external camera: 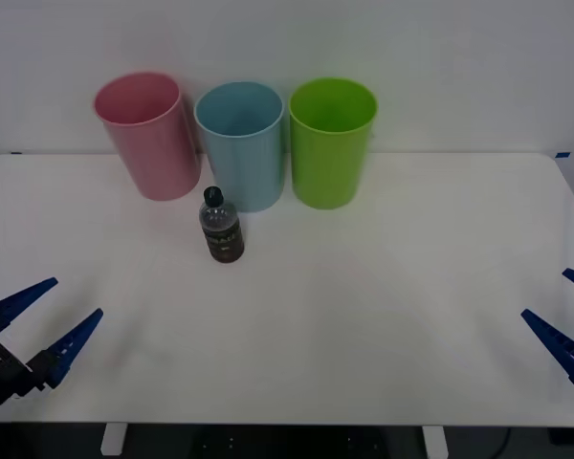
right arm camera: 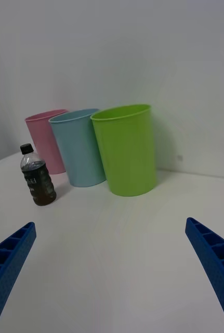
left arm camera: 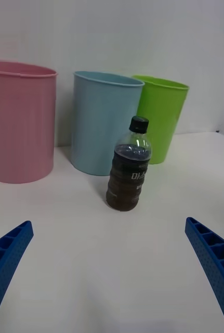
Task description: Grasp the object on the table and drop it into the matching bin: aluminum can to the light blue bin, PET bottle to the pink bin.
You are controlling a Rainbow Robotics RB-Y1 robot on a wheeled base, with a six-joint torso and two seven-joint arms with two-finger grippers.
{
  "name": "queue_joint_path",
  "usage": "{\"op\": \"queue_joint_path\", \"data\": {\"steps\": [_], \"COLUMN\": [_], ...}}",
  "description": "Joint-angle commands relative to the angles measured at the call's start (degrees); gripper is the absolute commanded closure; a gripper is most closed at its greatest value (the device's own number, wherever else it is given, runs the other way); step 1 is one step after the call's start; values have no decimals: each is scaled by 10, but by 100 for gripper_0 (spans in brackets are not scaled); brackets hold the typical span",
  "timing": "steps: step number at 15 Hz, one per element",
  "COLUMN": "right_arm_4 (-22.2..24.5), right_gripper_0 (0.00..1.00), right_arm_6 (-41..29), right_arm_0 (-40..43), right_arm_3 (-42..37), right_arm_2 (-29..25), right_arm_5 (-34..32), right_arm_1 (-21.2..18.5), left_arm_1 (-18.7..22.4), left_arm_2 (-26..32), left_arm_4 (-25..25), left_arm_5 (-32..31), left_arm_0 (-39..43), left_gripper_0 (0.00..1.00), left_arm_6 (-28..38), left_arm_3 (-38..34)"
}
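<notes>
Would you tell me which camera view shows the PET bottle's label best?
The left wrist view: the PET bottle stands nearest and unobstructed, its label facing the camera. The right wrist view shows it smaller, off to one side; the front view looks down on it from afar.

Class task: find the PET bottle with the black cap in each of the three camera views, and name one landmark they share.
Front view: PET bottle upright on the table, before the light blue bin.
Right wrist view: bottle beside that bin.
Left wrist view: bottle before that bin.
Shared landmark: the light blue bin.
</notes>
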Motion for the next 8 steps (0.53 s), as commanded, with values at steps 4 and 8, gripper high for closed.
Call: {"op": "queue_joint_path", "data": {"steps": [4, 8], "right_arm_4": [0, 0], "right_gripper_0": [0, 0], "right_arm_6": [0, 0], "right_arm_0": [0, 0], "right_arm_3": [0, 0], "right_arm_2": [0, 0], "right_arm_5": [0, 0], "right_arm_1": [0, 0], "left_arm_1": [0, 0], "left_arm_2": [-44, -73], "left_arm_4": [-24, -25], "left_arm_5": [38, 43], "left_arm_0": [-41, -114], "left_gripper_0": [0, 0], "left_arm_6": [-5, -19], "left_arm_3": [38, 111]}}
